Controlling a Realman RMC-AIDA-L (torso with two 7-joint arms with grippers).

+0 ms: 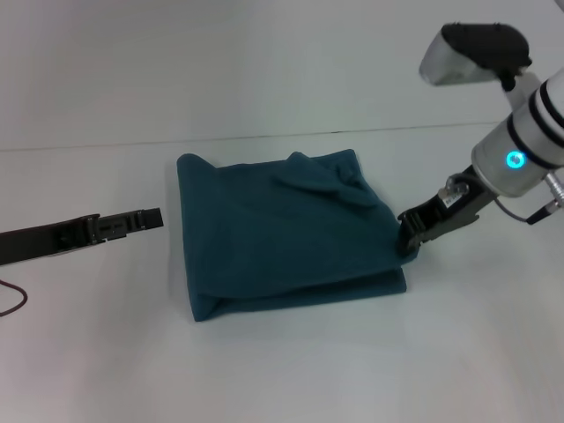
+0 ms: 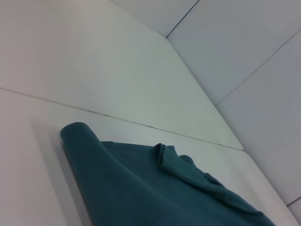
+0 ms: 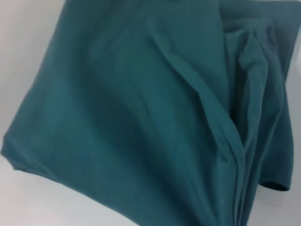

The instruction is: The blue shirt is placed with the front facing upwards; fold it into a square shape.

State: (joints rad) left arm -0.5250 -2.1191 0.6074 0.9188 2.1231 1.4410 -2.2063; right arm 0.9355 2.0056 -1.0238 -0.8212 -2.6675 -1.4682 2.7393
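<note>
The blue shirt [image 1: 282, 233] lies on the white table [image 1: 282, 370] folded into a rough square of plain teal fabric, with a bunched fold [image 1: 326, 181] near its far edge. No lettering shows. My right gripper [image 1: 408, 240] is at the shirt's right edge, shut on the top layer, which sits slightly raised over the layer below. The right wrist view is filled with the shirt's layered folds [image 3: 141, 117]. My left gripper [image 1: 145, 220] hovers low to the left of the shirt, a short gap from its left edge. The left wrist view shows the shirt's rolled left edge [image 2: 82, 141].
Bare white tabletop surrounds the shirt on all sides. A seam line [image 1: 106, 145] runs across the far part of the surface. A thin dark cable [image 1: 13, 300] curls at the left edge.
</note>
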